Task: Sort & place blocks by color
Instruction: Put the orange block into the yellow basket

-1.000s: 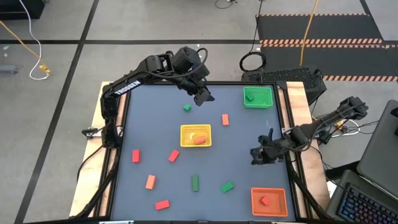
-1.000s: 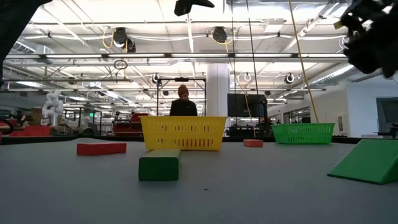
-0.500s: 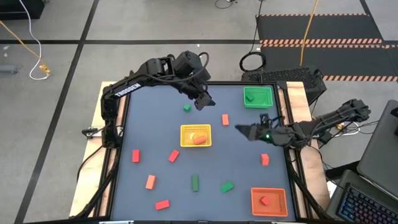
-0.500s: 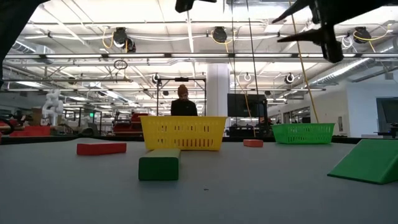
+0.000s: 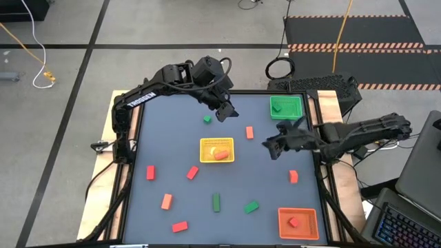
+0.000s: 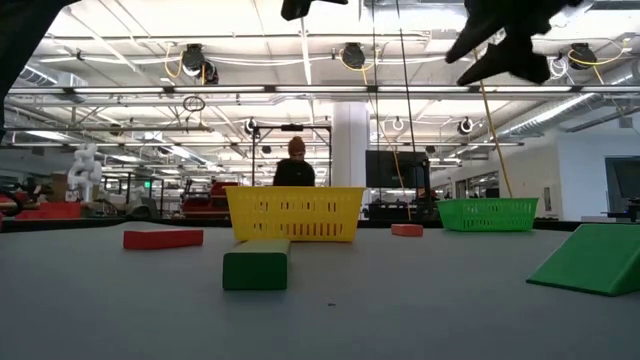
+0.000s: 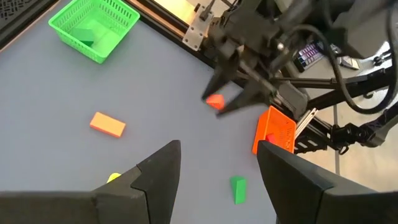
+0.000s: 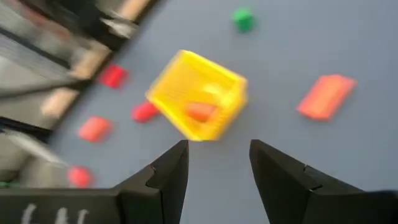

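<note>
Red, orange-red and green blocks lie flat and scattered on the dark table. Among them are a green cube [image 5: 207, 120], an orange-red bar [image 5: 249, 131] and an orange-red block [image 5: 293, 176] near the right edge. My left gripper [image 5: 224, 111] hangs open above the far middle of the table, over the green cube's area, with nothing between its fingers [image 7: 219, 144]. My right gripper [image 5: 271, 146] hovers open and high, right of the yellow tray [image 5: 217, 149], and is also empty [image 8: 219, 143]. The yellow tray holds an orange block.
A green tray [image 5: 286, 107] with a green block stands at the far right, and an orange tray [image 5: 298, 222] with a red block at the near right. Green bars [image 5: 216, 201] and red blocks [image 5: 180, 226] lie along the near half. A person stands beyond the table.
My right gripper has risen from near the table's right edge and swung toward the far side and the middle, rolling its wrist as it went. Where it stood, an orange-red block now shows lying on the table. My left gripper has kept still.
</note>
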`<move>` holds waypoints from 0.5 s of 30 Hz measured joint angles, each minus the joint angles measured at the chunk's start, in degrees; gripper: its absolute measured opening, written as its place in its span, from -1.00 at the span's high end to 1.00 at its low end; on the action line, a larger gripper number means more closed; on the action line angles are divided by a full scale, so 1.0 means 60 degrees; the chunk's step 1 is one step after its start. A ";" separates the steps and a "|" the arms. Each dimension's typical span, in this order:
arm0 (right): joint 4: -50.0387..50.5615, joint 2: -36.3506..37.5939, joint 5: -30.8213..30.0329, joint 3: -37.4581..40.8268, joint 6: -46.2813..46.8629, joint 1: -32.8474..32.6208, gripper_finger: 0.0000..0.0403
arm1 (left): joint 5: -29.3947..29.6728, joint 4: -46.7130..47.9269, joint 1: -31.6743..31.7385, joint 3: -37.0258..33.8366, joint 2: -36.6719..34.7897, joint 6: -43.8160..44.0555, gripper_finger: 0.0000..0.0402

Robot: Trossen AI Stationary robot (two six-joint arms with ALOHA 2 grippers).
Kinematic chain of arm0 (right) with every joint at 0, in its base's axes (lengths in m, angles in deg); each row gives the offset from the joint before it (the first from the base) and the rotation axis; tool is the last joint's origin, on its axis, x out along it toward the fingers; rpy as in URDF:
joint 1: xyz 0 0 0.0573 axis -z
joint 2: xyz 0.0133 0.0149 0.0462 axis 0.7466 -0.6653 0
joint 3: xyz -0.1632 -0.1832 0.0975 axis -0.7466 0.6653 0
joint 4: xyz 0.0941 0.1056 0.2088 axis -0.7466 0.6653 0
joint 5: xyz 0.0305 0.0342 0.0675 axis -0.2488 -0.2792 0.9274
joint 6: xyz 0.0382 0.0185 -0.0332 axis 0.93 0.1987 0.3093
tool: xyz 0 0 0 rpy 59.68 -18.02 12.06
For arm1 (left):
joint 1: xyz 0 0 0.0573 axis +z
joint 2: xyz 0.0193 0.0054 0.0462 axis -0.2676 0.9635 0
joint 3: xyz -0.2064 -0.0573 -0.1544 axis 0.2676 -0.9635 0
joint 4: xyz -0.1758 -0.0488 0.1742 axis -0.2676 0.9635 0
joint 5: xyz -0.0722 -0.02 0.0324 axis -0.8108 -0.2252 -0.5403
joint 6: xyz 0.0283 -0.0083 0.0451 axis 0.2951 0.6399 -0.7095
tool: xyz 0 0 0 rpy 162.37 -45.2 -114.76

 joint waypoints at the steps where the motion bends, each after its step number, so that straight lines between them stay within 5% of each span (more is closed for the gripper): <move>1: 0.1073 -0.0254 0.0016 -0.0604 -0.0110 0.0123 0.18 | 0.0003 0.0000 0.0000 0.0000 0.0000 -0.0034 -0.06; 5: 0.4843 -0.1358 0.0959 -0.2278 0.0262 0.0548 0.17 | 0.0007 0.0004 0.0018 0.0000 0.0000 -0.0091 -0.06; 8: 0.6611 -0.2009 0.2294 -0.2331 0.1415 0.0599 0.12 | 0.0149 0.0004 0.0025 0.0000 0.0000 -0.0172 -0.06; 15: 0.6195 -0.2502 0.5096 -0.0440 0.2339 0.0321 -0.09 | 0.0255 0.0034 0.0025 0.0000 0.0000 -0.0225 -0.06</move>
